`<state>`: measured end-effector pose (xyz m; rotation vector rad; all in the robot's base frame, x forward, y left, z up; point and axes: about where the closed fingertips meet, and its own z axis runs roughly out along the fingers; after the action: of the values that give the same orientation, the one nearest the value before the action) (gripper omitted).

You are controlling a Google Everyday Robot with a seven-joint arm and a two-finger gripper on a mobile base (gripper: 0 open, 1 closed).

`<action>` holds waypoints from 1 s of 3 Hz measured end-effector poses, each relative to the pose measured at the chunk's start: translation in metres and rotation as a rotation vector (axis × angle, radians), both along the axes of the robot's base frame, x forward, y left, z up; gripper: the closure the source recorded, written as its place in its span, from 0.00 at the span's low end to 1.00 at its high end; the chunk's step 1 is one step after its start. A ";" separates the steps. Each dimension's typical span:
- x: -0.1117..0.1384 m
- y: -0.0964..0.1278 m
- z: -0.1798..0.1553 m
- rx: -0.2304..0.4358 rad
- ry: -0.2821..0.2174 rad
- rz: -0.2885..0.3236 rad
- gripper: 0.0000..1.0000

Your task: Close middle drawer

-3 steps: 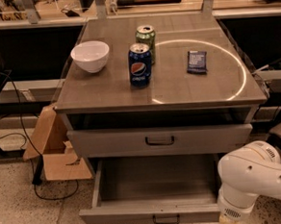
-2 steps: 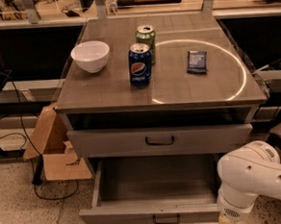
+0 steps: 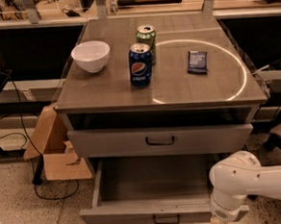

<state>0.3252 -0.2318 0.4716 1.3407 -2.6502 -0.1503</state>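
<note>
The middle drawer (image 3: 152, 212) stands pulled well out beneath the taller-fronted drawer (image 3: 159, 140). It is a boxy grey sheet-metal tray with a low front and a small dark handle (image 3: 166, 220). The gripper (image 3: 218, 221) sits at that front's right end, and we cannot tell how it is set. We judge that an off-centre push could skew the drawer and jam it. A hard slam might topple the slick Pepsi can (image 3: 140, 64) on the top above the drawer.

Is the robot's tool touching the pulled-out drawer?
Cannot tell. In the camera view the tool lies below the bottom edge, under the white arm, beside the front of the middle drawer.
</note>
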 end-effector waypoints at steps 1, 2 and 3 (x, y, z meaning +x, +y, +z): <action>0.012 0.001 -0.020 0.010 -0.011 -0.013 1.00; 0.021 -0.002 -0.043 0.033 -0.019 -0.035 1.00; 0.024 -0.005 -0.048 0.045 -0.022 -0.048 1.00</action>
<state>0.3488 -0.2373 0.4238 1.2993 -2.7140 -0.2044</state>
